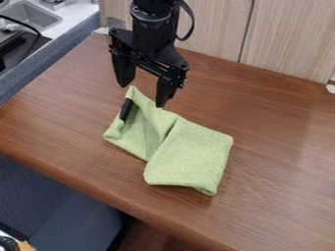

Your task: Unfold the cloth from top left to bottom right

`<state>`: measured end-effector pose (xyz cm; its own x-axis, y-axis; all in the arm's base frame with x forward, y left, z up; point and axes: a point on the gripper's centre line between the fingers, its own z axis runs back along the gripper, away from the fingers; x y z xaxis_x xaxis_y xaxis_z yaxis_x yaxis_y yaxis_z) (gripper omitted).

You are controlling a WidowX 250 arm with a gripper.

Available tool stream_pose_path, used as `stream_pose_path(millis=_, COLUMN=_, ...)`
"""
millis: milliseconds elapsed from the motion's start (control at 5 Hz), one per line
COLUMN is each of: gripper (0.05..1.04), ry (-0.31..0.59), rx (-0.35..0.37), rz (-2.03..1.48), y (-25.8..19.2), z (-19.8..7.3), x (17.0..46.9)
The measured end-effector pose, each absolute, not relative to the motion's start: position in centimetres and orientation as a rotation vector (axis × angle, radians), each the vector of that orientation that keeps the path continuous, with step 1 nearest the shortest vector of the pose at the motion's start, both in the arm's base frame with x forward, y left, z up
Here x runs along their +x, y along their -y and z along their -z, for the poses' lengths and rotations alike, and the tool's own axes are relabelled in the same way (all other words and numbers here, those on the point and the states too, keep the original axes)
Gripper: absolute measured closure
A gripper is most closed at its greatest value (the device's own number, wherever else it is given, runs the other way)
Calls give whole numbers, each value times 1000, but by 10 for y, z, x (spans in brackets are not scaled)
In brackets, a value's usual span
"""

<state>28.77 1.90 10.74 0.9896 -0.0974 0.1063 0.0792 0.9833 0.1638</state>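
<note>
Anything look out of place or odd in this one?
One thing: a black strip shows at the upper-left part of the green cloth, matching neither it nor the brown table. What it is, I can't tell.

Brown table [281, 132], pale panels [212, 27] (wood-grained), grey sink [34, 15]

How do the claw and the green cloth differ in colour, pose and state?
The claw is black; the cloth is light green. The claw hangs pointing down; the cloth lies on the wooden table. The claw is open, while the cloth is partly folded.
</note>
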Motion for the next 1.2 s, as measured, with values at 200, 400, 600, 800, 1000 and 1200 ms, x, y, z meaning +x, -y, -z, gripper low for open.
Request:
stream_pose_path(millis=200, gripper=83, ry=88, rx=154, rz=92, y=-18, z=-100, x=285)
stream_pose_path(millis=400, gripper=83, ry=78, rx=133, rz=119, y=-15, z=-91, x=275)
stream_pose_path(millis=600, gripper=83, ry=60, rx=118, rz=181, y=-4, z=-82, x=263)
stream_pose_path(millis=800, gripper=83, ry=55, rx=96, rz=212, y=4, z=-74, x=257)
stream_pose_path(millis=1000, gripper=83, ry=32, rx=29, rz=287, y=14, z=-66, x=256)
stream_pose_path(millis=1200, gripper=83, ry=2, rx=-27, rz=316, y=17, z=-54, x=258)
